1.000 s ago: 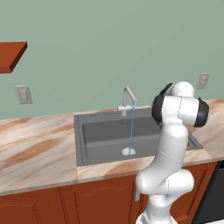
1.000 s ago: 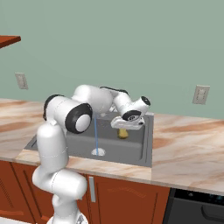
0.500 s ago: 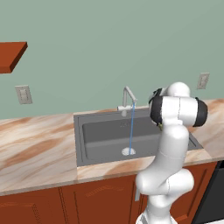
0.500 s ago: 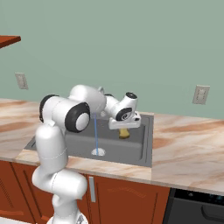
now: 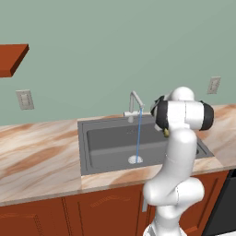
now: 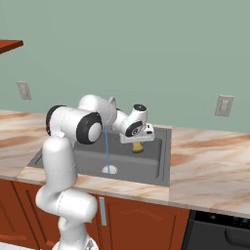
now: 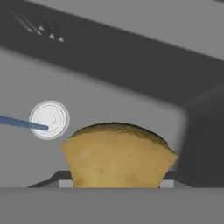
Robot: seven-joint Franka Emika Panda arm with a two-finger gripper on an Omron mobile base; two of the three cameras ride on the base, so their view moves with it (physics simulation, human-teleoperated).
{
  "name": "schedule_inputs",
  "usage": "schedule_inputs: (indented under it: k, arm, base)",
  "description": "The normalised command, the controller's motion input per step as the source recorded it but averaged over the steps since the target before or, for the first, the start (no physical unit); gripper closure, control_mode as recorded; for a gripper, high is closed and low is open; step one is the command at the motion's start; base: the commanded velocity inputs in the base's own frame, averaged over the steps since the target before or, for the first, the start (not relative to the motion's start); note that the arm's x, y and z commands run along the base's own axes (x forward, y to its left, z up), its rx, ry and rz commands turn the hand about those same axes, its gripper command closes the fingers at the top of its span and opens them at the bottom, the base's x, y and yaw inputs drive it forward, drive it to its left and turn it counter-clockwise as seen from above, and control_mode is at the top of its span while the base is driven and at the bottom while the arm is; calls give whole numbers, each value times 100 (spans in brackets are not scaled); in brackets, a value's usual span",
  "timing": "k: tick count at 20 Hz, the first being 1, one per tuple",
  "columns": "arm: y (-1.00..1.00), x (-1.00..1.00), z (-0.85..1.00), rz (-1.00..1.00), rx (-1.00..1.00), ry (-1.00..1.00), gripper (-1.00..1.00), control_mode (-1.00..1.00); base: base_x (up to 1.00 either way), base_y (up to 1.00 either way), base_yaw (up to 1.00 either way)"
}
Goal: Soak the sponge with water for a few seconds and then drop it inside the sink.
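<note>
The sponge (image 6: 137,147) sits pinched in my tool (image 6: 138,144), its jaws narrowed onto it, and it hangs over the right half of the sink (image 6: 161,171), above the basin and not touching its floor. In the right base view it is the small yellow-olive block just below my white hand, a little right of the middle of the frame. In the hand view the sponge (image 7: 118,156) bulges up from the bottom centre, wider at the top than where my tool holds it at its lower edge.

My arm rises from the lower left of the right base view, bends at the dark shoulder joint in the left-centre, and reaches rightward across the basin, with the wrist turned so the tool points down. In the left base view the arm climbs from the lower right and its big joint hides most of my hand; only a sliver of the sponge (image 5: 165,133) peeks out at its left edge.

The water (image 6: 106,151) falls as a thin blue line from the faucet (image 5: 135,104) to the round drain (image 6: 109,169), left of the sponge and apart from it. In the hand view the water (image 7: 22,123) enters from the left edge and ends on the drain (image 7: 49,119), up and left of the sponge. The marble bench (image 6: 210,168) surrounds the sink.
</note>
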Motion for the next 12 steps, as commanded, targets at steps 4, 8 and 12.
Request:
schedule_inputs:
  k: [4, 8, 12]
  arm:
    - [0, 45, -9, -8, 0, 0, 100, -100]
    - [-2, 59, -21, -8, 0, 0, 100, -100]
    - [-11, 27, -24, -8, 0, 0, 100, -100]
  base:
    - [0, 0, 0]
    - [0, 0, 0]
    - [0, 0, 0]
